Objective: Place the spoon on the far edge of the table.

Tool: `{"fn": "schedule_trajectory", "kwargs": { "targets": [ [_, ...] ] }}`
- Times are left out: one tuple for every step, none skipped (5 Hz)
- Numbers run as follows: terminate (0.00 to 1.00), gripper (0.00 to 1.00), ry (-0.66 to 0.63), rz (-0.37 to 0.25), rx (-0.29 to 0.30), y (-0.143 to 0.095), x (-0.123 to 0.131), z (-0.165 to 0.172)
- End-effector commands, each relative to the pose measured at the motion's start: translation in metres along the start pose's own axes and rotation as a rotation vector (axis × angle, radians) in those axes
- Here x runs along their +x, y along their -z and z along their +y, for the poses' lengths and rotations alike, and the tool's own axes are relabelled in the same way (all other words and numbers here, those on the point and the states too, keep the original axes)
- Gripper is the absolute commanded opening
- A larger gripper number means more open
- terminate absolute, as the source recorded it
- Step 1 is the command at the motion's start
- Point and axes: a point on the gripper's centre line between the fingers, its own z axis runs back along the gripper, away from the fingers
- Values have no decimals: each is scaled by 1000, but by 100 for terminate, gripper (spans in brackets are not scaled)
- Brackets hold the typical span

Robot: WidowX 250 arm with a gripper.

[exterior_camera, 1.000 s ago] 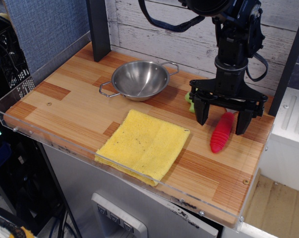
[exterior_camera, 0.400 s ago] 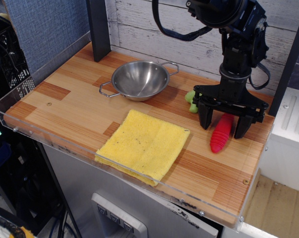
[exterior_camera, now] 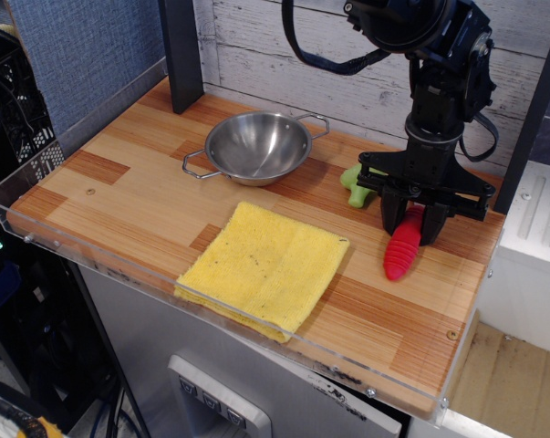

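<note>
Fingers (exterior_camera: 411,222) pinching the spoon (exterior_camera: 401,253) by its red handle, right side of the tabletop (exterior_camera: 147,196). Grasp looking made; carrying to far edge not yet done.

Spoon (exterior_camera: 402,255): thick ribbed red plastic handle, lying on the table's right side w/ the rounded handle end pointing toward the front edge; upper part is hidden so the metal bowl can't be seen. Table (exterior_camera: 129,205): rectangular top of striped light & reddish-brown wood planks, rimmed w/ clear acrylic, back edge up against a whitewashed plank wall.
</note>
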Motion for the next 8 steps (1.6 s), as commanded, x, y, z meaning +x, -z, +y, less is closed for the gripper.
{"fn": "schedule_trajectory", "kwargs": {
  "targets": [
    [0,0,77,-31,-69,-46,-3,1],
    [0,0,100,-101,-132,-92,-8,14],
    [0,0,86,-135,-170,-139,-21,63],
    [0,0,62,-104,-194,-150,-34,114],
    [0,0,26,-58,-125,-147,-54,163],
    [0,0,-14,-45,-1,-136,-80,210],
    [0,0,-25,-64,87,-130,-91,259],
    [0,0,-35,-128,154,-123,-84,308]
  ]
}}
